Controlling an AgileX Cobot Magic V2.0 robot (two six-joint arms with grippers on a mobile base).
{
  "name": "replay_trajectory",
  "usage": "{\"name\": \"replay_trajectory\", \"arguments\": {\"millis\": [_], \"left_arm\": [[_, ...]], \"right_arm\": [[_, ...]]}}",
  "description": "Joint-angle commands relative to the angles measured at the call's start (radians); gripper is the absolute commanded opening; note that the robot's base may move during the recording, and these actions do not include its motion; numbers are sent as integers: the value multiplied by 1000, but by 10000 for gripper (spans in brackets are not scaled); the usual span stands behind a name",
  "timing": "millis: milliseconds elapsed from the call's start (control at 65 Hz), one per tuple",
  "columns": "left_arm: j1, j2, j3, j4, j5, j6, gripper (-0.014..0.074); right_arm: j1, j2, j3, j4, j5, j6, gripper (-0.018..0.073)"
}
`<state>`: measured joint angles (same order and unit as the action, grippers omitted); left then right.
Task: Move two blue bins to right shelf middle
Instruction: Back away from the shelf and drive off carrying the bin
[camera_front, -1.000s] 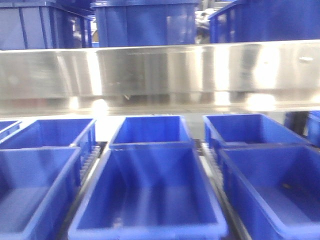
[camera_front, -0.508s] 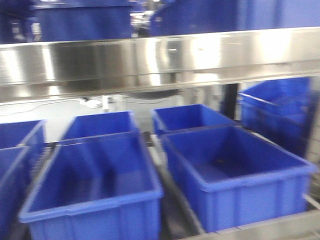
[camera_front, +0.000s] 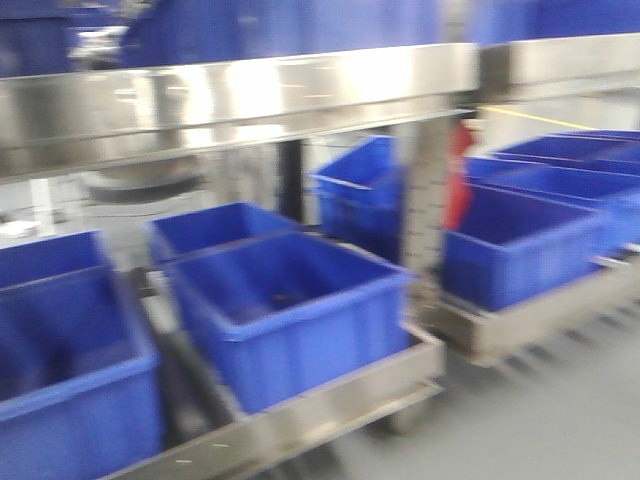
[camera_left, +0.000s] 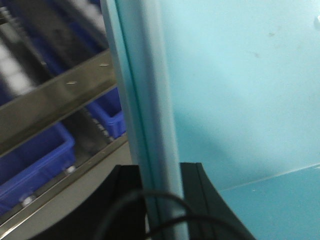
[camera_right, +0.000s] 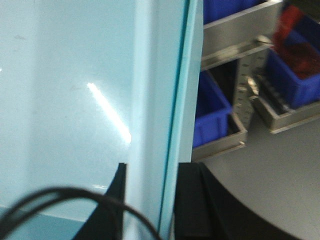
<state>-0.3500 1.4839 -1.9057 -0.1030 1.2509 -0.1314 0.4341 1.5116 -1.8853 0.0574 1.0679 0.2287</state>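
A pale sky-blue bin fills both wrist views. My left gripper (camera_left: 160, 200) is shut on its thick rim (camera_left: 142, 115), one black finger (camera_left: 127, 200) outside and the other inside against the smooth wall (camera_left: 240, 85). My right gripper (camera_right: 150, 200) is shut on the opposite rim (camera_right: 160, 100), beside the inner wall (camera_right: 70, 90). The double edge lines on the rims may mean a second bin nested inside; I cannot tell. A shiny steel rail (camera_front: 250, 95) crosses the blurred front view, and a second rack's rail (camera_front: 575, 58) shows at the top right. Neither gripper shows in that view.
Dark royal-blue bins (camera_front: 290, 310) sit on the lower roller level of the near rack, more (camera_front: 520, 240) on the rack to the right. A perforated upright post (camera_front: 425, 200) stands between the racks. Grey floor (camera_front: 540, 420) lies at the lower right.
The front view has swept to the right: the dark blue bins slid left, and the upright post, the second rack and the floor came into view.
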Motion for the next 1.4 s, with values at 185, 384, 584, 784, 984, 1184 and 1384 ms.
{"name": "replay_trajectory", "arguments": {"millis": [185, 384, 584, 784, 984, 1184, 1384], "left_arm": [[-6, -20, -17, -73, -46, 26, -111], [-6, -20, -17, -73, -46, 26, -111], [-6, -20, -17, -73, -46, 26, -111], [-6, -20, -17, -73, -46, 26, -111], [-6, -20, -17, -73, -46, 26, -111], [-6, -20, -17, -73, -46, 26, -111], [-6, -20, -17, -73, -46, 26, -111]], "right_arm": [[-1, -16, -20, 14, -115, 2, -153], [-1, -16, -20, 14, -115, 2, -153], [-1, -16, -20, 14, -115, 2, -153], [-1, -16, -20, 14, -115, 2, -153], [-1, -16, -20, 14, -115, 2, -153], [-1, -16, -20, 14, -115, 2, -153], [-1, -16, -20, 14, -115, 2, -153]]}}
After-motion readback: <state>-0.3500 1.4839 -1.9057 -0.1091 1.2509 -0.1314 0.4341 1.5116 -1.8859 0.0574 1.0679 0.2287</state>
